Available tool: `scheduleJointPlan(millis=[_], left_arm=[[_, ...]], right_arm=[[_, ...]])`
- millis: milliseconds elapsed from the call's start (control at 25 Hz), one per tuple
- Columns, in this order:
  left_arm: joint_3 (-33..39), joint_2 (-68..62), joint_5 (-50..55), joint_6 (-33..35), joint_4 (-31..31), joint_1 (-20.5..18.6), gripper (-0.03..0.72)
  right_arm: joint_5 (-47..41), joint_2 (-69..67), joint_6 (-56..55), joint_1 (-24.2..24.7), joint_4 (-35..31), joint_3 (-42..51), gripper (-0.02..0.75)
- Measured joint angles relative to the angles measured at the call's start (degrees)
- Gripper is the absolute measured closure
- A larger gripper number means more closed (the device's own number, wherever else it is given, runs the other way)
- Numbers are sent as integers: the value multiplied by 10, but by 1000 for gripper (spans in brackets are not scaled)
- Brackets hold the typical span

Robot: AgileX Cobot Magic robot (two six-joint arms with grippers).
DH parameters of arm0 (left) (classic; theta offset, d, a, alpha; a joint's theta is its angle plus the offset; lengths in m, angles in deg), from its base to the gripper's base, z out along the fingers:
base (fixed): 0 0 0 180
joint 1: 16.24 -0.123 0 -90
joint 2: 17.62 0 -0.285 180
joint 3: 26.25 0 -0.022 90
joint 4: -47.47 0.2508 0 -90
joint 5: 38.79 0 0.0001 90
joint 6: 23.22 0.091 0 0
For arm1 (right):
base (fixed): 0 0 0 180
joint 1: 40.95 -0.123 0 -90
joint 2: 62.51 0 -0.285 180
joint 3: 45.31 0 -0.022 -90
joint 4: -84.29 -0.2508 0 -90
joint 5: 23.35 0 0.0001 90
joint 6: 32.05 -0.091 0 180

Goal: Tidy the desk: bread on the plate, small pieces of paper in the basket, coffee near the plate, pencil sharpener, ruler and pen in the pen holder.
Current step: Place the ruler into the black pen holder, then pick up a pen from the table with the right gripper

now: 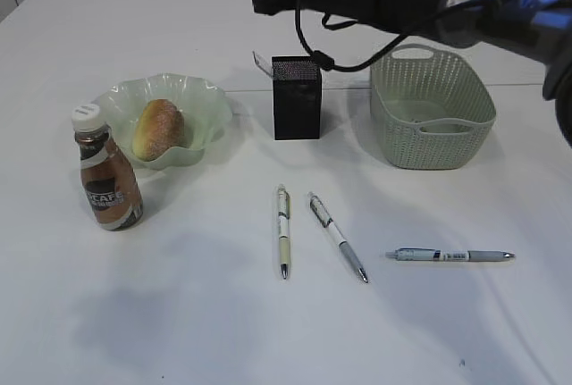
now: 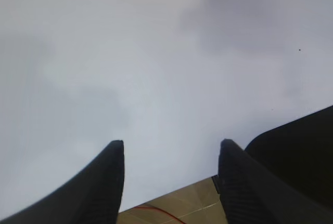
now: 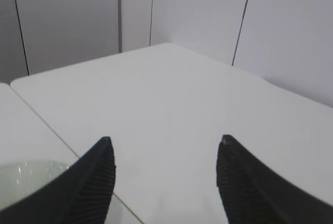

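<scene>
Three pens lie on the smooth white desk (image 1: 179, 313) in front of me, and I read the scene from the left. First stands the coffee (image 1: 107, 171), a small plastic bottle with a white cap and brown label, upright and just in front of the plate (image 1: 210, 104). That plate is pale green translucent glass with a wavy ruffled rim, and the bread (image 1: 159, 128), an oval golden-brown bun with a speckled crust, rests inside it. Next comes the pen holder (image 1: 296, 99), a black square mesh box, taller than wide, with a clear flat strip that I take for the ruler (image 1: 262, 65) poking from its rear left corner. Right of it sits the basket (image 1: 432, 108), pale green woven-look plastic with cut-out handles; I see nothing inside.

In front, the cream pen (image 1: 282, 229) and the white pen (image 1: 338, 236) lie near each other, and the grey pen (image 1: 451, 255) lies crosswise further right.

My left gripper (image 2: 171, 148) hangs over bare tabletop, ribbed black fingers spread, gripping nothing. My right gripper (image 3: 164, 143) also stands released and empty, its arm reaching above the pen holder.
</scene>
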Motion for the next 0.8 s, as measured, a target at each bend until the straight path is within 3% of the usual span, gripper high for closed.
scheduleJointPlan(millis=[120, 360, 560, 640, 680, 800], left_arm=[[0, 0, 0, 0, 0, 0, 286], [0, 0, 0, 0, 0, 0, 286], [0, 0, 0, 0, 0, 0, 286], [0, 0, 0, 0, 0, 0, 286], [0, 0, 0, 0, -1, 0, 286], [0, 0, 0, 0, -1, 0, 286]], right_arm=[[0, 30, -54, 0, 21, 0, 257], [-32, 93, -241, 2, 200, 0, 271], [-172, 134, -417, 22, 368, -1, 274], [-222, 140, -440, 29, 392, -1, 274], [-296, 144, -454, 35, 406, -1, 274], [-405, 144, -477, 39, 422, -2, 274]])
